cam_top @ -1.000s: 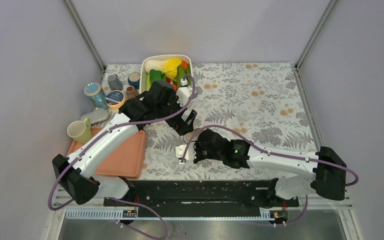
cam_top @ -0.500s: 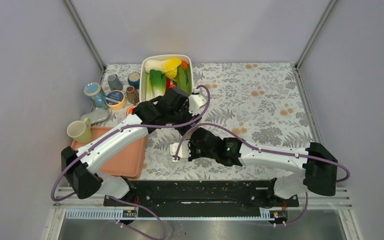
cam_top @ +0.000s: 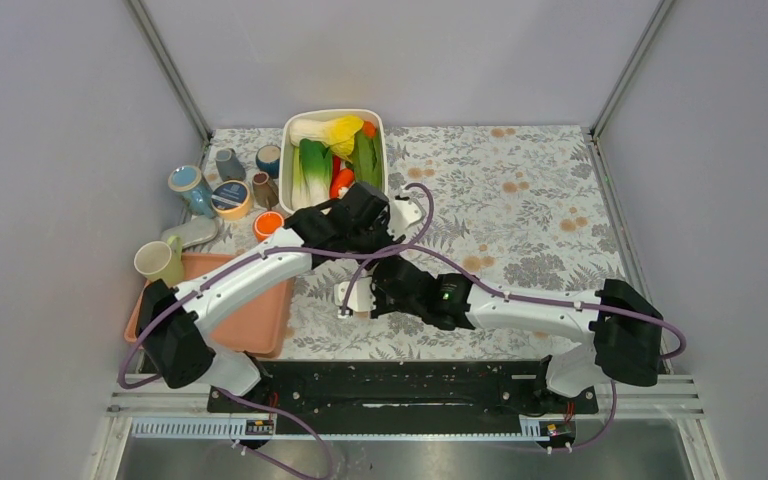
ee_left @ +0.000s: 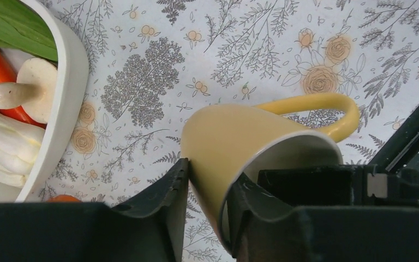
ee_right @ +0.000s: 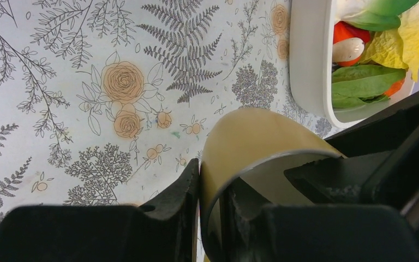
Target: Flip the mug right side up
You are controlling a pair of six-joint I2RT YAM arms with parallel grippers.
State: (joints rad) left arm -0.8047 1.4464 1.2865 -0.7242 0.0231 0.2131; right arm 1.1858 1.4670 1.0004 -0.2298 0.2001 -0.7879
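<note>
The yellow mug (ee_left: 234,136) has its mouth turned toward both wrist cameras, and its handle (ee_left: 327,103) sticks out to the right in the left wrist view. My left gripper (ee_left: 210,177) is shut on the mug's wall, one finger outside and one inside the rim. My right gripper (ee_right: 211,177) is also shut on the wall of the mug (ee_right: 251,136), at another part of the rim. In the top view the left gripper (cam_top: 378,250) and the right gripper (cam_top: 385,290) meet at mid-table, and the mug is almost hidden between them.
A white dish (cam_top: 286,165) of vegetables stands just behind the grippers, close by in the wrist views (ee_left: 71,82) (ee_right: 308,65). An orange tray (cam_top: 260,310) lies at the left front. Several cups (cam_top: 192,188), a pale mug (cam_top: 158,262) and a small orange cup (cam_top: 268,222) crowd the left side.
My left arm came down to the mug, and its jaws closed on the rim. The right arm carried the mug slightly left and back.
</note>
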